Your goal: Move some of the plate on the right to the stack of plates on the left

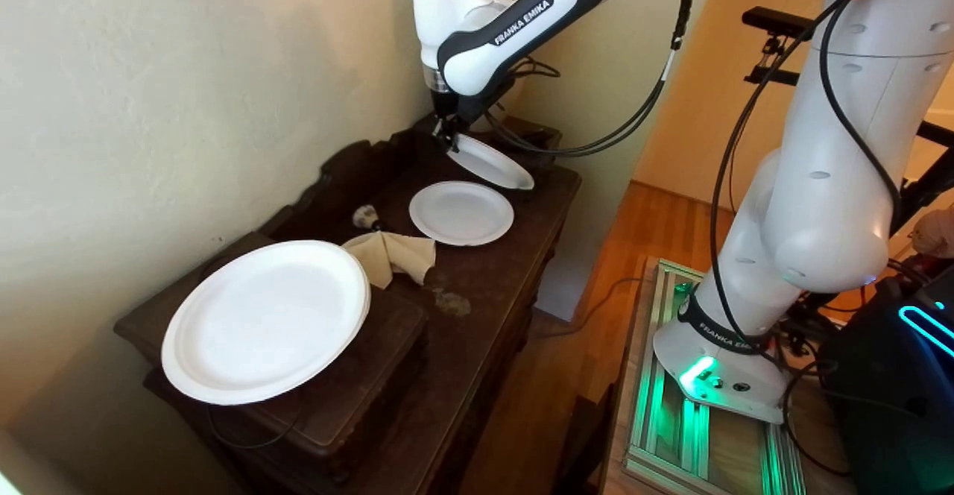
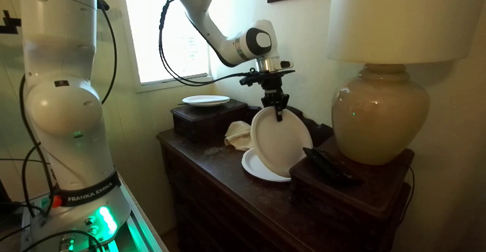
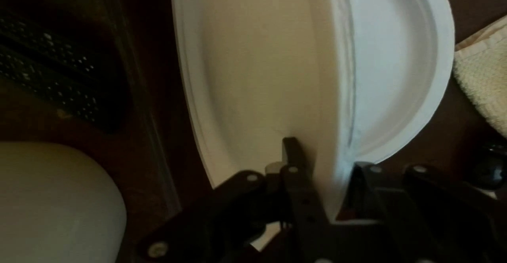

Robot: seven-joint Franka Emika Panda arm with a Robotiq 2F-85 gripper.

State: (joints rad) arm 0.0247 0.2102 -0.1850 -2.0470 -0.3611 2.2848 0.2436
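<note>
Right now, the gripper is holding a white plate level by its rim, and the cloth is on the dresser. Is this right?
Not level: an exterior view shows the held plate steeply tilted. The gripper holds its rim, and the cloth is on the dresser.

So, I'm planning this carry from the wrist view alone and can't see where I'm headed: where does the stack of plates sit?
Observer: In both exterior views, the stack of plates sits past the cloth, toward the opposite end of the dresser from your gripper.
Operator: Is it level with the lower plate I see lying under my grip?
Observer: No, higher: it rests on a dark box that stands above the dresser top.
Operator: And the pale rounded shape at the lower left of my view?
Observer: Most likely the body of the lamp; its broad shade spreads out above, so lifting away from that side may be safer.
</note>
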